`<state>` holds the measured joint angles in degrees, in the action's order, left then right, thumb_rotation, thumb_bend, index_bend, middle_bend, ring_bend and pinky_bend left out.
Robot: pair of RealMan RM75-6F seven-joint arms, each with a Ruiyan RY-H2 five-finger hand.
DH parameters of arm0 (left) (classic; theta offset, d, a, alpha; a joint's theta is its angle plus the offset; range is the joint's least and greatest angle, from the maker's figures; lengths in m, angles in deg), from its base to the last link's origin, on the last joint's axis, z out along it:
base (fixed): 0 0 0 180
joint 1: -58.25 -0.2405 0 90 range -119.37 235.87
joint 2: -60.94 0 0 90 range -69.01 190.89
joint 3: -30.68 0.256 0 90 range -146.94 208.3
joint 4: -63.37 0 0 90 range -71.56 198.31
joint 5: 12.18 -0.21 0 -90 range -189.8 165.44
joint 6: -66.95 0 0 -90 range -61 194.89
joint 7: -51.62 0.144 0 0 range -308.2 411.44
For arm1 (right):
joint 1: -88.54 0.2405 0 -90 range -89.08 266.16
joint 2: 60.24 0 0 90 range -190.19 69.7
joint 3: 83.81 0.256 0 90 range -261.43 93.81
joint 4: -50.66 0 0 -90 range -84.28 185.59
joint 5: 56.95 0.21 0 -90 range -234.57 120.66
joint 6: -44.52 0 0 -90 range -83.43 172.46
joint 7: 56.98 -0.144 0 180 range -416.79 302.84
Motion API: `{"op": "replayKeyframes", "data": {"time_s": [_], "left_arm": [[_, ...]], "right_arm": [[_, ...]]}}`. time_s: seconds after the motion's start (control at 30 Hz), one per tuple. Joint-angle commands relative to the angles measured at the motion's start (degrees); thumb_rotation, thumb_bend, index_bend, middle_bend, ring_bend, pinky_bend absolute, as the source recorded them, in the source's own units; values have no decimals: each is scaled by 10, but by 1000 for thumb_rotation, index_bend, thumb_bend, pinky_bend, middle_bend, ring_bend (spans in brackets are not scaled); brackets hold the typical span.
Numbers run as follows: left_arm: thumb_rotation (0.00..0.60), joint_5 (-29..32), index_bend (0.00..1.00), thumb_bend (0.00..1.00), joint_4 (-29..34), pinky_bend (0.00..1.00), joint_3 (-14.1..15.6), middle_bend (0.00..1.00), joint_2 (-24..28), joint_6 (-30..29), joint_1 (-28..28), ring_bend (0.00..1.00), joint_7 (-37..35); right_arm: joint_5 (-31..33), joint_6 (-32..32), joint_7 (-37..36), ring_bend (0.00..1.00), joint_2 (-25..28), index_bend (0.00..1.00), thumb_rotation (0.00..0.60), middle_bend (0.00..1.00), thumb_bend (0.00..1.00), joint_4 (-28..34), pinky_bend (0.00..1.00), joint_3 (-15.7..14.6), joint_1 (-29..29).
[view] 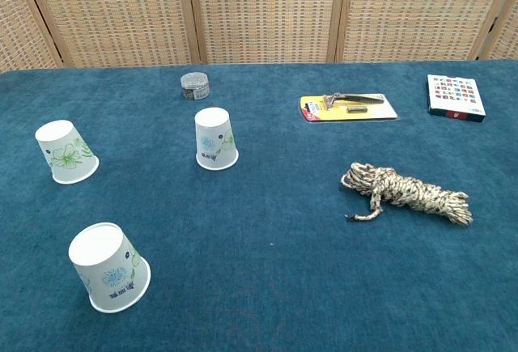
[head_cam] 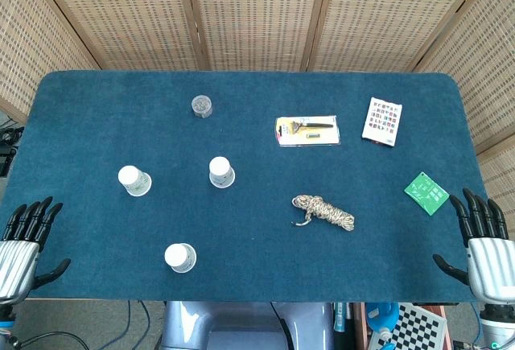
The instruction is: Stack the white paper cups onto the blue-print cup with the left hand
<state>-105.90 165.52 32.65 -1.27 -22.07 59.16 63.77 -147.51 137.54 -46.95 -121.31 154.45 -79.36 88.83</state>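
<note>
The task is not yet started, as far as the pictures show. Three paper cups stand upside down and well apart on the worktop (head_cam: 96,109), none on another. Two cups carry a blue print: the middle cup (view: 216,139) and the near cup (view: 109,267). The far-left cup (view: 66,152) has a green flower print. Which cup is the base I cannot say for sure; no cup is fully white. All the stacking is left to do.

The left robot hand (head_cam: 22,241) is held above the near left edge of the worktop, fingers spread, holding nothing. The right robot hand (head_cam: 481,241) is at the near right edge, also with fingers apart and empty. Both are well apart from the cups.

The worktop is covered by a dark blue cloth. Behind it stand woven screens (head_cam: 257,12) with wooden frames. On the right half lie a bundle of rope (view: 405,192), a yellow package with a tool (view: 348,107), a box with coloured squares (view: 456,96) and a green card (head_cam: 426,192). A small round tin (view: 195,85) stands behind the middle cup.
</note>
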Motion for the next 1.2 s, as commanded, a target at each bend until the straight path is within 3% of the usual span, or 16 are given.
{"op": "replayKeyframes", "data": {"time_s": [0.03,0.17,0.33,0.43,0.6,1.03,1.13,1.2], "left_arm": [[600,-3,0,230,-2,0,1,0,-3,-3,-2,0,3],[600,-9,0,231,-4,0,3,0,-5,-2,-2,0,5],[600,-70,0,230,-18,0,24,0,3,35,26,0,-2],[600,-89,0,229,-20,0,27,0,1,78,56,0,6],[600,-120,0,228,-36,0,19,0,-25,204,152,0,-13],[600,-77,0,228,-49,108,-10,4,-109,335,243,9,47],[600,-57,7,229,-42,161,-13,75,-114,346,247,81,68],[600,-46,74,229,-40,205,-14,146,-117,350,249,138,81]], "right_arm": [[-3,1,-7,0,0,0,600,0,0,-4,0,1,1],[-1,-1,-12,0,1,0,600,0,0,-6,0,1,1],[3,-1,-17,0,3,0,600,0,0,-5,0,4,2],[8,-6,-16,0,3,0,600,0,0,-7,0,5,3],[17,-16,-14,0,1,0,600,0,0,-8,0,8,8],[35,-21,-24,0,4,0,600,0,0,-11,0,15,10],[37,-22,-28,0,5,0,600,0,0,-12,0,15,10],[38,-22,-30,0,6,0,600,0,0,-12,0,16,10]]}}
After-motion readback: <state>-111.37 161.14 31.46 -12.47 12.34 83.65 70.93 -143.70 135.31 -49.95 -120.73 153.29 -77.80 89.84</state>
